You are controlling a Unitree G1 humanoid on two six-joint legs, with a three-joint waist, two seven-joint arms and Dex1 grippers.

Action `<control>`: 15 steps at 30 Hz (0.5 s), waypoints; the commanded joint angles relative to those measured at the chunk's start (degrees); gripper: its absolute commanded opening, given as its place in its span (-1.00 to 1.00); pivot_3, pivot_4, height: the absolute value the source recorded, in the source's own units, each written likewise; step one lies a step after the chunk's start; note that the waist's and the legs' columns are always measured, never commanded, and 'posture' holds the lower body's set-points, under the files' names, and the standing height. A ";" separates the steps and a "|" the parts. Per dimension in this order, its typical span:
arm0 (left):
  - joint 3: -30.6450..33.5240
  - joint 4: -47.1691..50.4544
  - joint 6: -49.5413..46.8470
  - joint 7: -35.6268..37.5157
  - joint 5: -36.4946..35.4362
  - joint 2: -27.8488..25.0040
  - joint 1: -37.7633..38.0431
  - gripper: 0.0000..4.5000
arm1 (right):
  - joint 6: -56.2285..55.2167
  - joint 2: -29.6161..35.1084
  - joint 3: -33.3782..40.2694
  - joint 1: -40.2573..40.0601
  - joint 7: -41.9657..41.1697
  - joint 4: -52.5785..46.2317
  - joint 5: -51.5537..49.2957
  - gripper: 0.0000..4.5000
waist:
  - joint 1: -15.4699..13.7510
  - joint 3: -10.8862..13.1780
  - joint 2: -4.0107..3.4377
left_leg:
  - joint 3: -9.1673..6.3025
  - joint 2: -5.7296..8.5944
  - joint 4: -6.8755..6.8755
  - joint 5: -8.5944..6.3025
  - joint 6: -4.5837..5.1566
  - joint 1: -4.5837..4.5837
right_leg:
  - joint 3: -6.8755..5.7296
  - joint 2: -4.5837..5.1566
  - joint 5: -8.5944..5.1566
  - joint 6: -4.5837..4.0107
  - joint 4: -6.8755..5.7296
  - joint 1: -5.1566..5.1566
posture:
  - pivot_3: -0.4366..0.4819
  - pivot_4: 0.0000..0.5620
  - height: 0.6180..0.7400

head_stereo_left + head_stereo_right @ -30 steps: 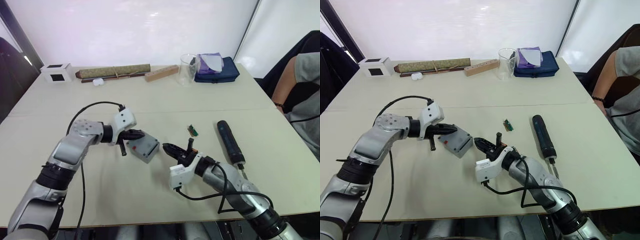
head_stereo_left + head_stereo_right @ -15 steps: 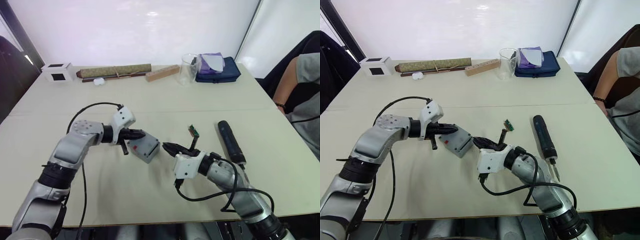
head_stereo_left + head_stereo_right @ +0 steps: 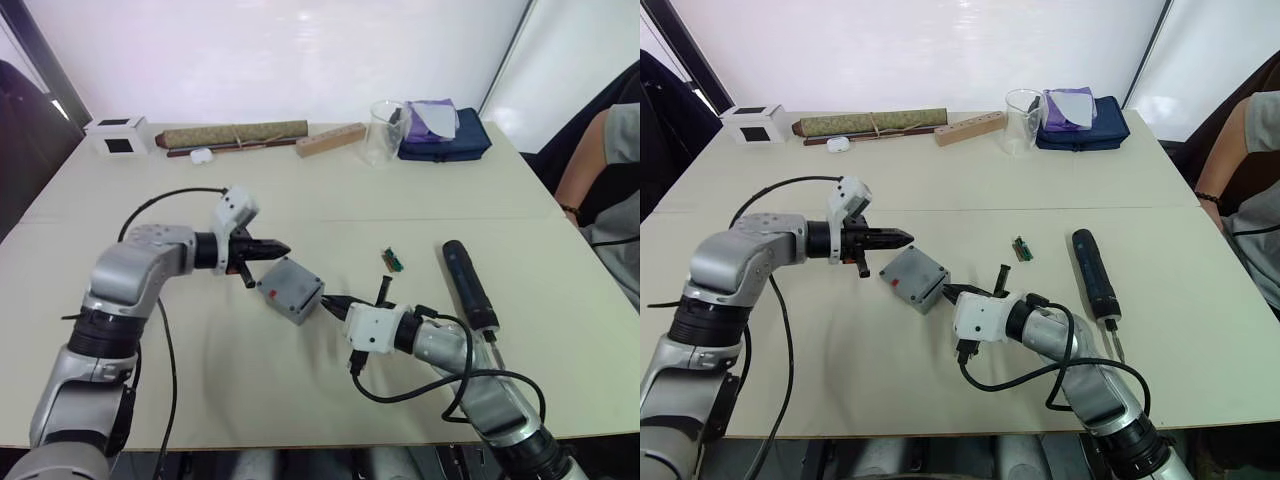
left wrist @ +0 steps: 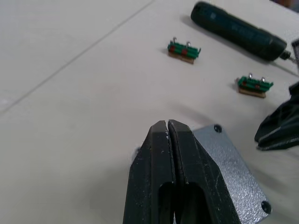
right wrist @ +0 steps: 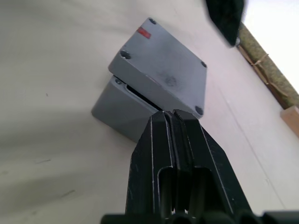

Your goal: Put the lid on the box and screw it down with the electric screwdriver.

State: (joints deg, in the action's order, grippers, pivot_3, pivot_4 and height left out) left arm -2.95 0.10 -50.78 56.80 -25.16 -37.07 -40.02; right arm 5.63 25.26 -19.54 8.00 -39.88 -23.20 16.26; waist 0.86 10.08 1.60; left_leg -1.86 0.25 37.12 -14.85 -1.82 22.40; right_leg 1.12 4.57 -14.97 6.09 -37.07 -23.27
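- I see the lid (image 5: 161,63) sitting askew on the box (image 3: 912,279), mid-table.
- My left gripper (image 3: 902,237) has its fingers together, just beside the box.
- My right gripper (image 5: 173,115), fingers together, touches the lid's edge.
- The electric screwdriver (image 3: 1093,272) lies apart to the right.

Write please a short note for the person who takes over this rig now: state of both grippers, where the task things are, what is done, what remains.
Left gripper: shut, empty, just beside the box, over its far edge.
Right gripper: shut, empty, fingertips at the lid's near edge.
Lid lies on the box but crooked: one side is lifted, a gap shows in the right wrist view.
Electric screwdriver lies untouched on the table, on the robot's right.
Done: lid placed roughly.
Left: seat the lid flat, pick up the screwdriver, drive the corner screws.
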 commanded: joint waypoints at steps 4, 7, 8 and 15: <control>0.28 -4.58 4.98 4.19 3.59 -9.10 0.79 -1.00 | 6.38 -1.58 0.31 2.20 -1.80 -4.60 -4.66 -0.99 | 0.49 0.07 -0.04 | 0.00 -0.01 -0.04 0.00 0.00 0.00 | 0.00 -0.01 0.00 0.00 0.01 -0.02 | -0.05 -0.47 1.00; -1.46 -5.23 6.46 6.85 4.06 -11.20 2.70 -1.00 | 9.51 -2.15 -0.28 3.15 -2.43 -4.98 -5.61 -0.99 | 0.36 0.11 -0.07 | 0.01 -0.04 -0.09 0.00 0.00 0.00 | 0.02 -0.06 -0.01 -0.02 -0.03 -0.10 | -0.05 -0.47 1.00; -1.78 -4.83 6.27 7.45 3.68 -11.24 3.19 -1.00 | 10.33 -2.31 -0.57 3.46 -2.60 -5.08 -5.76 -0.99 | 0.21 0.12 -0.06 | 0.00 -0.04 -0.08 0.00 0.00 0.00 | 0.00 -0.05 -0.01 -0.02 -0.03 -0.09 | -0.05 -0.47 1.00; -2.88 -2.39 5.85 7.42 3.05 -8.86 5.70 -1.00 | 14.63 -2.38 -2.19 4.79 -2.61 -5.08 -5.87 -0.99 | -0.13 0.22 0.08 | 0.00 0.01 0.02 0.00 0.00 0.12 | -0.05 0.09 -0.01 -0.04 0.05 -0.05 | -0.05 -0.47 1.00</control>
State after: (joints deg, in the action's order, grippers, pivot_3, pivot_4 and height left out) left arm -6.07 -4.59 -45.61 64.12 -21.59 -45.89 -34.07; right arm 19.88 23.07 -21.81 12.09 -42.59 -25.78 11.04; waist 0.74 10.30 1.68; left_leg -1.87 0.25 37.13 -14.85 -1.82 22.51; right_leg 1.08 4.64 -14.98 6.06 -37.02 -23.33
